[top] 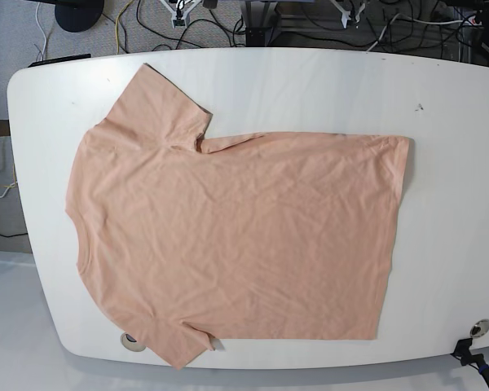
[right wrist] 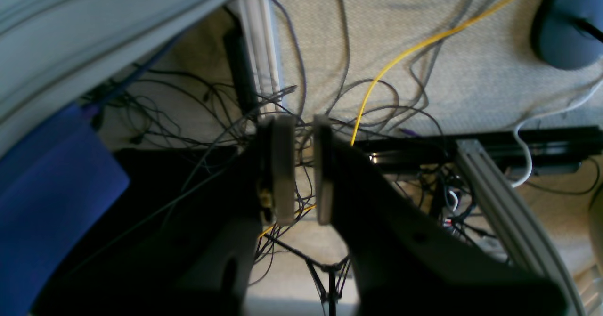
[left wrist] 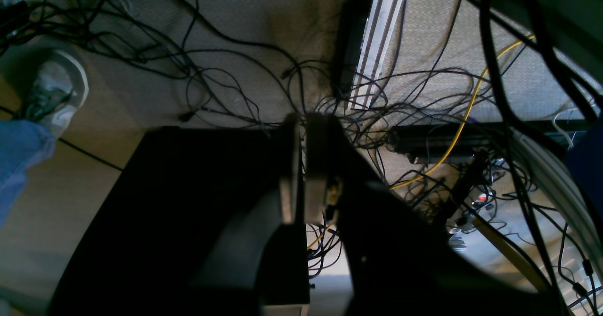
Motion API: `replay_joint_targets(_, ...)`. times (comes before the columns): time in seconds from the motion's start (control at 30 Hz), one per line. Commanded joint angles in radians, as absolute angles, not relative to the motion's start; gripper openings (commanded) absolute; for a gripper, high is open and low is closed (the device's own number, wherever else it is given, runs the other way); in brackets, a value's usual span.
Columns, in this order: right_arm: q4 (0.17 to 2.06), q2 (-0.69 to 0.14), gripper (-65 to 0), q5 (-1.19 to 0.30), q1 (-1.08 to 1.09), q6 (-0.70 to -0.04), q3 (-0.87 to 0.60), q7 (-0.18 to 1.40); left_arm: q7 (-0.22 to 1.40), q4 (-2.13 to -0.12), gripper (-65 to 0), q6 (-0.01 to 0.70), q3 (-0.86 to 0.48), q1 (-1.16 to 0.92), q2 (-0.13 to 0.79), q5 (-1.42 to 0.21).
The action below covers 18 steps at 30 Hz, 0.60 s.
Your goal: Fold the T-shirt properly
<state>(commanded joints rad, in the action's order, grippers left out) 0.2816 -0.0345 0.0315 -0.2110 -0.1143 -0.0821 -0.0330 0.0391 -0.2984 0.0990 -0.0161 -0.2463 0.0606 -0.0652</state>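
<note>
Lying flat and unfolded on the white table (top: pixel 440 90), the T-shirt (top: pixel 236 236) runs its long axis across the base view, collar and sleeves toward that view's left, hem toward its right, one sleeve pointing to the far edge and the other hanging just over the near edge. Only the tips of both grippers appear in the base view, beyond the table's far edge, so the shirt lies on the near side of both. Both wrist cameras look down at carpet and a tangle of cables (left wrist: pixel 264 80), with no shirt in sight, which suggests both arms are parked off the table. The left gripper (left wrist: pixel 301 170) has its pads nearly pressed together, only a sliver of gap between them, and holds nothing. The right gripper (right wrist: pixel 299 170) is slightly parted, a narrow gap showing, also empty. By the rig's layout the right arm works the collar-and-sleeve end and the left arm the hem end, so neither looks clearly nearer; a fold along the long axis would likely call for both, one at each end.
</note>
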Motion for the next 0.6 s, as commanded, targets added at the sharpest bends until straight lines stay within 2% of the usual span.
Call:
replay_joint_targets(0.27, 0.352, -0.035, -58.3, 0.031, -0.288, -0.114, -0.082, -0.038, -0.012, -0.306, -62.4, 0.101, -0.016, -0.3, 0.064, -0.067)
replay_joint_targets(0.6, 0.636, -0.035, -58.3, 0.031, -0.463, -0.114, -0.081, -0.031, -0.038, -0.498, -62.6, 0.101, -0.018, -0.435, 0.064, -0.068)
